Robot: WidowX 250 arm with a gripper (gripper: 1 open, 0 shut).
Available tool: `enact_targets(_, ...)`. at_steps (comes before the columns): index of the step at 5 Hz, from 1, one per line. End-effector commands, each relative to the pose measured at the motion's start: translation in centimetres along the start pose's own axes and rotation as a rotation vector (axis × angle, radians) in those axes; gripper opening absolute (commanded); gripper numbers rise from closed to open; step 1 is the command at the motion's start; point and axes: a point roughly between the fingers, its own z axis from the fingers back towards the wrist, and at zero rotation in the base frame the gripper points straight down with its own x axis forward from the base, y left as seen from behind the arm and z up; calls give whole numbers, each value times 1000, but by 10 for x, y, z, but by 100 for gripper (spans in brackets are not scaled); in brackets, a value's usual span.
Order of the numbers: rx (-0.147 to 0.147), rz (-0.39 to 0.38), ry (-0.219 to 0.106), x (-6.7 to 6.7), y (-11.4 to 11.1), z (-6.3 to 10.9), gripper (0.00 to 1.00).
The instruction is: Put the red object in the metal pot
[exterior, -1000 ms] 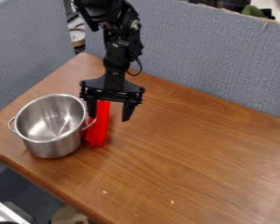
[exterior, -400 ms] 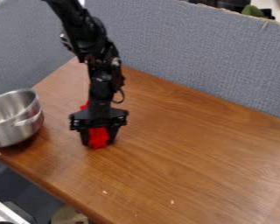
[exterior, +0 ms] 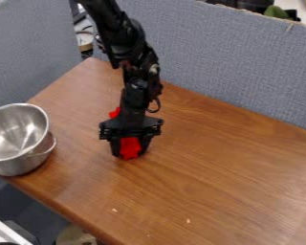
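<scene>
At mid-tabletop [exterior: 232,163], the hand [exterior: 131,141] straddles the bright red block-like bar [exterior: 129,147], fingers closed on it; the shiny steel pot [exterior: 18,139] waits left.

You see a bright red object [exterior: 130,146] under the black hand [exterior: 130,140] and black arm [exterior: 127,53]. Your metal pot [exterior: 18,137] is shiny silver. The desk [exterior: 220,182] is warm brown with wood grain, and the partition [exterior: 232,57] behind is grey-blue.
</scene>
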Motion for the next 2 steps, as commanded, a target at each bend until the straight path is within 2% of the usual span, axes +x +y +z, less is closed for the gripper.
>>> enact_targets(1,24,-110,-23,1,8,-3,0)
enact_targets(2,30,-210,-44,3,12,-5,0)
